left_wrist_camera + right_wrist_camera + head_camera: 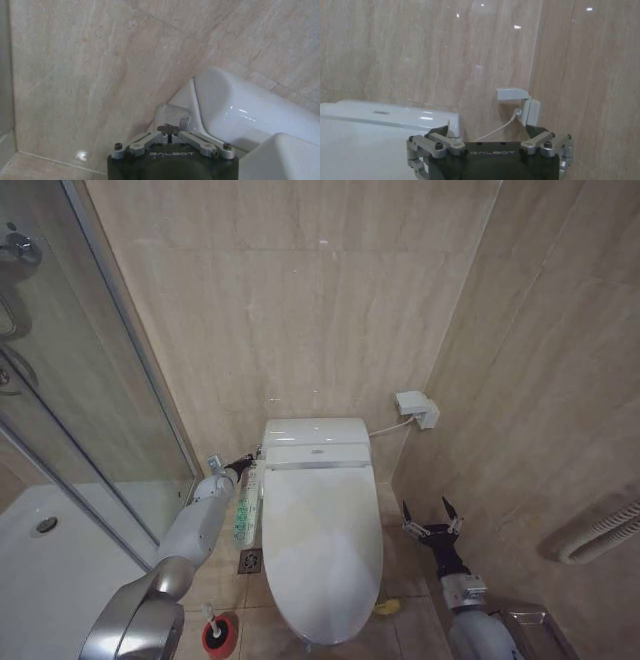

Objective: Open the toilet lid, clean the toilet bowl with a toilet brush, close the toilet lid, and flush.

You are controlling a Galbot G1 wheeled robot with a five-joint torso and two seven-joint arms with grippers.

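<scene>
Beige stone-look tiled walls meeting in a corner on the right. A glass shower screen with a metal frame on the left, above a curved white shower tray. A white wall socket box with a cord, near the corner. Beige floor tiles with a square metal drain. White ribbed tubing on the right wall. Small ceiling-light glints on the glossy tiles.

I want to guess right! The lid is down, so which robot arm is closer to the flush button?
Probably the left. The left gripper, fingers shut, is up beside the back of the toilet near a silver knob. The right gripper hangs open, farther forward beside the toilet lid.
</scene>
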